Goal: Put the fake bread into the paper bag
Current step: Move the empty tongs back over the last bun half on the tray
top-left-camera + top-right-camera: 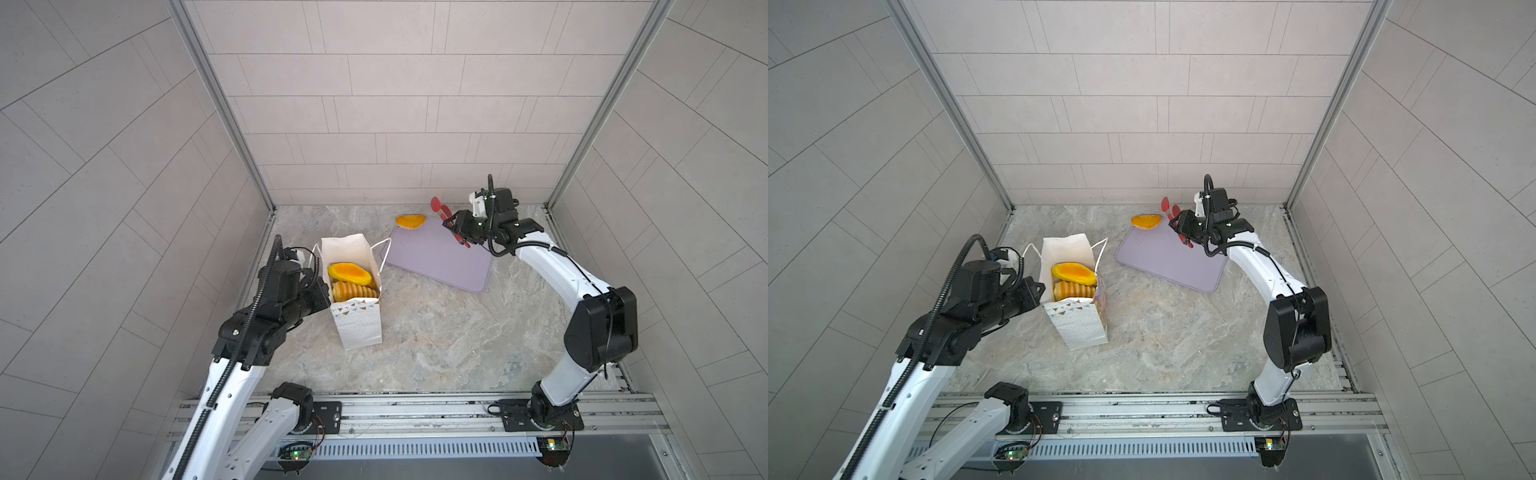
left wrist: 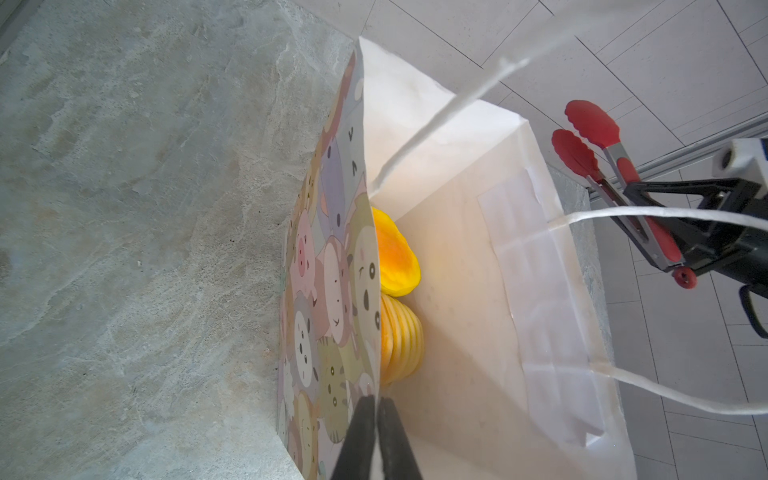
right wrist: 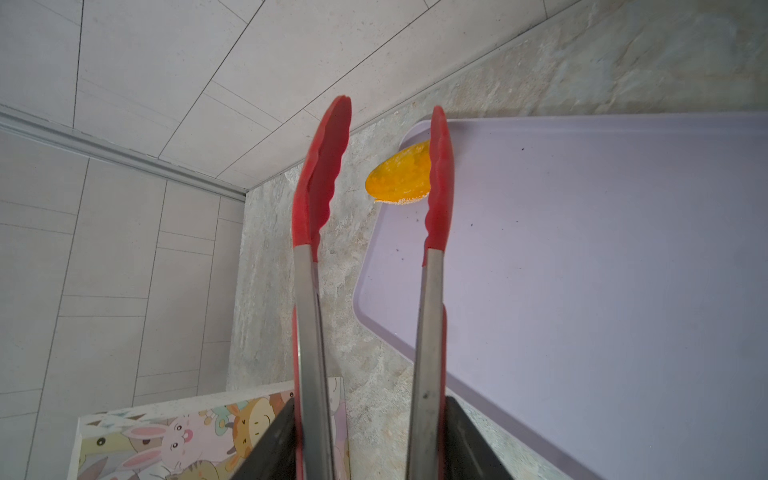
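The left gripper (image 2: 377,405) is closed tight on the top edge of the paper bag (image 2: 457,291), pinching the wall printed with cartoon animal faces, one finger on each side of the paper. The bag stands upright on the marble tabletop (image 1: 436,332) with its mouth open. Just past these jaws, inside the bag, a ribbed striped roll (image 2: 401,336) sits closest. A smooth yellow-orange oval pastry (image 2: 397,257) lies beyond it, the two touching. In both top views the same pair fills the bag's opening, the oval (image 1: 350,273) on the far side of the roll (image 1: 355,290).

The right gripper (image 3: 370,401) is partly closed around the handles of the red-tipped tongs (image 3: 430,291), which run straight out ahead of it. Its jaws press the two metal arms from outside. The tongs are only half squeezed: their red tips stand apart with nothing between them.

Ahead of those tips lies one loose flat orange pastry (image 3: 399,176), resting on the far corner of the lilac tray (image 3: 582,249) and overhanging its rim onto the marble. In the right wrist view one red tip overlaps the pastry's edge, but in a top view the pastry (image 1: 410,221) lies clear of the tongs, off to the side of the right gripper (image 1: 457,226).
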Controlling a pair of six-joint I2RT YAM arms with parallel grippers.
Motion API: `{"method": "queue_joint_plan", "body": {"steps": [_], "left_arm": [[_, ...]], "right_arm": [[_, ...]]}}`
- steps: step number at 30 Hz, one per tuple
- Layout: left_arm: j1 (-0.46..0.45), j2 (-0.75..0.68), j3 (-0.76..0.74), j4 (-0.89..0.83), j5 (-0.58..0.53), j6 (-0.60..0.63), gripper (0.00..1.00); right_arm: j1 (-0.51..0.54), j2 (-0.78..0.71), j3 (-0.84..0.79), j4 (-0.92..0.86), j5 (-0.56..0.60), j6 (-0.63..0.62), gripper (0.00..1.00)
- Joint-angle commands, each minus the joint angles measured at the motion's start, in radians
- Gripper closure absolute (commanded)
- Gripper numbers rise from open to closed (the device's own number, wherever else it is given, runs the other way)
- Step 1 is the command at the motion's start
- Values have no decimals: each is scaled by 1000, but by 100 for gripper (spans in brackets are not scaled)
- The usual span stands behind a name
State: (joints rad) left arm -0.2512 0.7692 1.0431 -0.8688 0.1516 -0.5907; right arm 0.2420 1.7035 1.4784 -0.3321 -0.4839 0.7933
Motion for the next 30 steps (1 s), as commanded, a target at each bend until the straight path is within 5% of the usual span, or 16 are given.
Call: {"method": "queue_joint_plan", "body": {"steps": [1,30], "left_arm": [[-2,1,15,8,-15,14,93],[-2,47,29,-2,-13,25,93]], "right_arm": [[-8,33,22,130,-31,100,48],[-6,391,130,318,-61,238,45]]}}
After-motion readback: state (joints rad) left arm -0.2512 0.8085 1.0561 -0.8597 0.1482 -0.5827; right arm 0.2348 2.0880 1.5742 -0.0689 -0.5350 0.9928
